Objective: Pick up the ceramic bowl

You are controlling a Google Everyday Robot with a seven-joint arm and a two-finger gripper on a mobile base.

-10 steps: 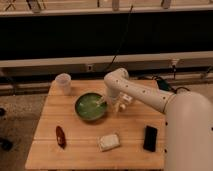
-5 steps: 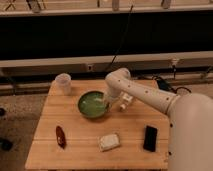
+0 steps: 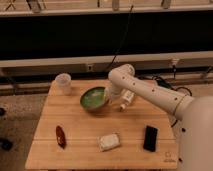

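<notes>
In the middle of the frame, on a light wooden table [image 3: 80,140], the round, shallow, glossy green ceramic bowl [image 3: 94,98] is sitting tilted, its paler green inside facing toward the lower left and its right rim raised. No brand, label or writing is reading clearly on anything in view. The white robot arm [image 3: 150,92] is reaching in from the lower right and bending down just right of the bowl, so the gripper [image 3: 109,95] is sitting at the bowl's right rim, clamped on it and lifting that side. A small translucent whitish plastic cup [image 3: 63,83] is standing upright to the upper left of the bowl, near the table's far edge and apart from it. A small red oblong object [image 3: 60,136] is lying toward the lower left, a pale rectangular sponge-like block [image 3: 109,141] is lying below the bowl, and a flat black rectangular object [image 3: 150,138] is lying to the lower right. All three are lying well apart from the bowl.
</notes>
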